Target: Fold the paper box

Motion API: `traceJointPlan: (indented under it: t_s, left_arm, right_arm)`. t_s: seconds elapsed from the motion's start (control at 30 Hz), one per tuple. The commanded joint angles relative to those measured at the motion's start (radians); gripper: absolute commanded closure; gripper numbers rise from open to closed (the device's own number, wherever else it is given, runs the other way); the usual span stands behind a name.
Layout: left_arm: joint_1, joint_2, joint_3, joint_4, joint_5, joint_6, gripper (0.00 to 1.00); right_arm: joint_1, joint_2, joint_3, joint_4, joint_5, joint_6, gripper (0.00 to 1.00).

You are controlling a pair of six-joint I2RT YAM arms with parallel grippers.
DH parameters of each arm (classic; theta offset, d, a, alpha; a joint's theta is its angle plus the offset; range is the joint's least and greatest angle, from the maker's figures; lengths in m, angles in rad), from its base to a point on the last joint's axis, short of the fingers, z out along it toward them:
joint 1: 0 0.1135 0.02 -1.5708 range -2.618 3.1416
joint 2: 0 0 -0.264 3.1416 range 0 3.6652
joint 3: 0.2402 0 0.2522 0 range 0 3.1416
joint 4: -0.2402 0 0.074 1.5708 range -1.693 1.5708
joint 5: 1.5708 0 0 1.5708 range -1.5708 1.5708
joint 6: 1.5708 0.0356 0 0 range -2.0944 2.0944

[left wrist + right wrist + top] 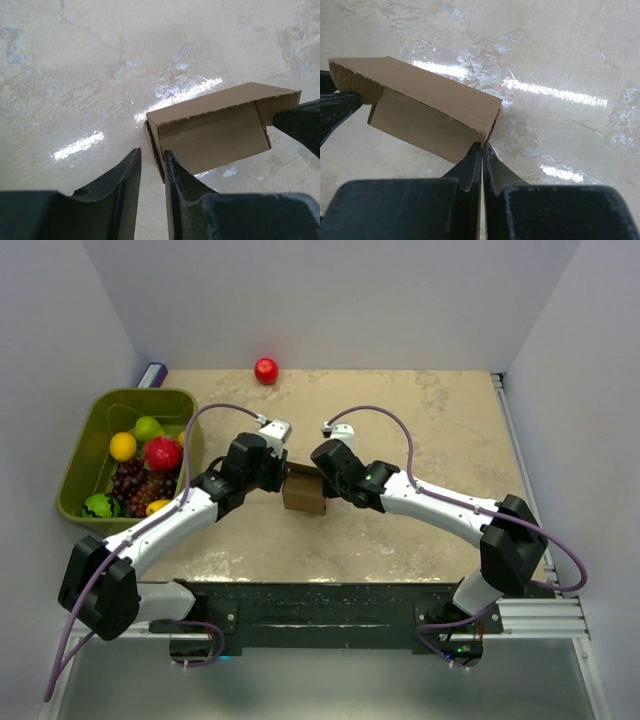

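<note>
Tabletop (430,430): paper box (303,491) between left jaws — slightly spread — and right jaws, pressed together.

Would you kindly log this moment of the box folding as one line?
paper box: mid-table, partly folded | left pincer: narrowly open around one end wall | right pincer: shut on opposite corner

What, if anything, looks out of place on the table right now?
One red fruit lies alone on the table near the back wall, well outside the green bin that holds the other fruit. The paper box in the middle shows no tears or crushing in either wrist view.
</note>
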Motion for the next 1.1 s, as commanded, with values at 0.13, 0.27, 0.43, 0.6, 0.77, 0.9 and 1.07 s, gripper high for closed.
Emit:
traceJointPlan:
  t_s: [0.13,0.27,0.43,0.6,0.77,0.9,1.07]
  left_arm:
    - [-0.013,-0.005,-0.006,0.036,-0.049,0.031,0.75]
    - [-0.017,-0.005,-0.006,0.034,-0.054,0.034,0.75]
    - [-0.025,0.000,-0.009,0.034,-0.028,0.028,0.75]
    - [-0.027,-0.018,-0.004,0.021,0.001,-0.006,0.63]
    - [-0.025,-0.055,0.019,-0.025,0.030,-0.051,0.51]
    - [-0.023,-0.080,0.023,-0.055,0.064,-0.093,0.47]
    - [-0.019,-0.112,0.046,-0.076,0.069,-0.126,0.46]
  right_arm:
    - [0.008,0.025,0.024,-0.042,-0.004,0.004,1.00]
    - [0.008,0.027,0.025,-0.044,-0.007,0.002,1.00]
    - [0.009,0.027,0.024,-0.042,-0.004,0.001,1.00]
    - [0.011,0.033,0.018,-0.037,-0.002,0.002,1.00]
    - [0.017,0.036,0.022,-0.047,0.016,-0.001,1.00]
    - [0.020,0.034,0.021,-0.048,0.021,-0.001,1.00]
    - [0.026,0.034,0.022,-0.051,0.027,-0.001,1.00]
